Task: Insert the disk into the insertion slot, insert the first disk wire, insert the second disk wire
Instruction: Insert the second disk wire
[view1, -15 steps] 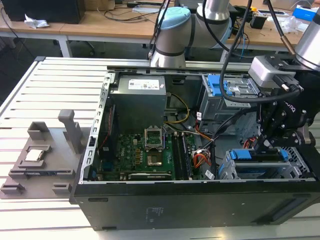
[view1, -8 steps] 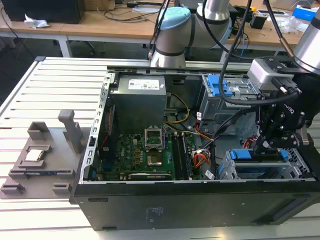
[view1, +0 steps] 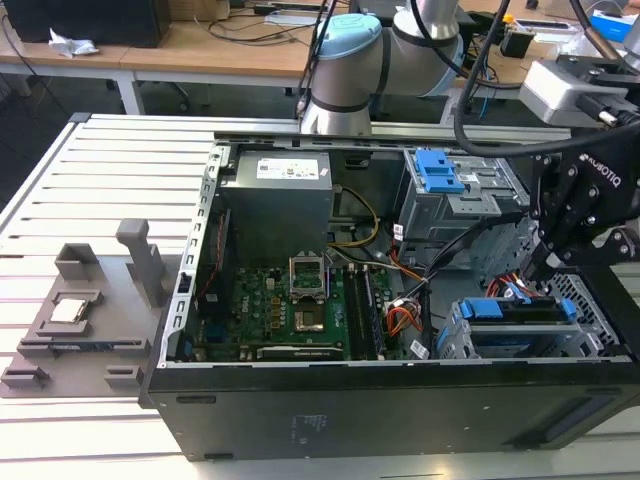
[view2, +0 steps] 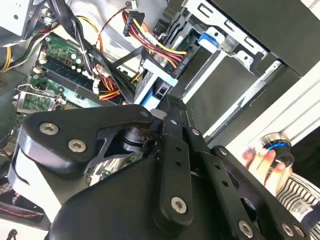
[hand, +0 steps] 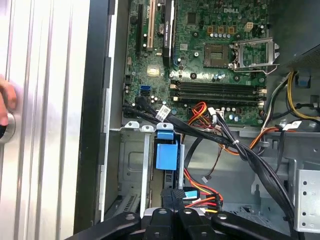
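The disk, in its blue carrier, lies inside the insertion slot, a perforated silver cage at the exterior view's lower right. My black gripper hangs over the disk's rear end, where red, yellow and black wires gather. In the first wrist view my gripper is shut, its tips against the end of the disk, beside a black and blue wire plug. The second wrist view shows my gripper at the disk's wired end, inside the cage.
A taller grey bay unit with a blue latch stands behind the cage. The motherboard and power supply fill the case's left. Cable bundles cross beside the disk. A person's hand rests on a knob outside the case wall.
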